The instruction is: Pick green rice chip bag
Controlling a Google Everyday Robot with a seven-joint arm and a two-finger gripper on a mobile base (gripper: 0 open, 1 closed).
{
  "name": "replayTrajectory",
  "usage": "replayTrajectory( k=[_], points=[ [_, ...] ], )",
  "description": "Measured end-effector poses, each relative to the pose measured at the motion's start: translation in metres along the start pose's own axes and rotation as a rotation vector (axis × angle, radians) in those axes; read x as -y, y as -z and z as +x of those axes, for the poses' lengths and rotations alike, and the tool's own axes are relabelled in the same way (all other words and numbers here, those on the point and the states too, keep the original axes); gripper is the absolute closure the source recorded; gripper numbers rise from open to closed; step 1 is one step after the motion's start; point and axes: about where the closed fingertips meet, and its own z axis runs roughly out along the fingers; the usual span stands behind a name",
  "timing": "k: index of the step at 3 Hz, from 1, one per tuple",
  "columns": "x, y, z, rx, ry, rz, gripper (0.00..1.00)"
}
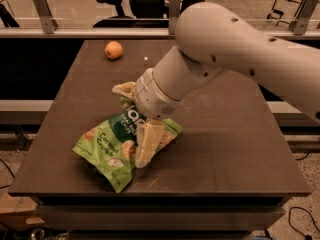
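**Item 1, green rice chip bag** [107, 146]: crinkled light-green pouch with a dark-green centre, white lettering and pictured round chips. It lies flat on the bench [230, 149], in the near-left part of the top, its long axis running diagonally.

**Item 2, tool** [131, 126]: sits directly over the bag's upper right end. Its two cream fingers are spread wide apart. One finger [149, 141] lies across the bag's right half and points toward the near edge. The other [124, 88] pokes out just beyond the bag's far end. The bag's top portion lies between them; whether either finger presses on it cannot be told.

**Item 3, arm** [240, 49]: thick white casing, running up and to the right from the bag and out of view.

**Item 4, orange fruit** [113, 49]: small and round, well beyond the bag near the bench's far edge, apart from everything else.

**Item 5, office chair** [112, 1]: dark, far behind the bag, past the bench and a metal rail [90, 32].
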Motion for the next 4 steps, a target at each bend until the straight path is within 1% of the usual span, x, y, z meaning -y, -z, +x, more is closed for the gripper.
replayTrajectory(
  k=[1,2,3,4],
  points=[
    [-0.0012,-0.0163,0.0008,0.037,0.008,-0.018,0.18],
    [-0.0008,-0.0247,0.0032,0.065,0.004,-0.017,0.40],
    [-0.0004,-0.0261,0.0034,0.079,0.001,-0.004,0.63],
    [-0.0003,-0.0255,0.0029,0.079,0.001,-0.004,0.87]
  ],
)
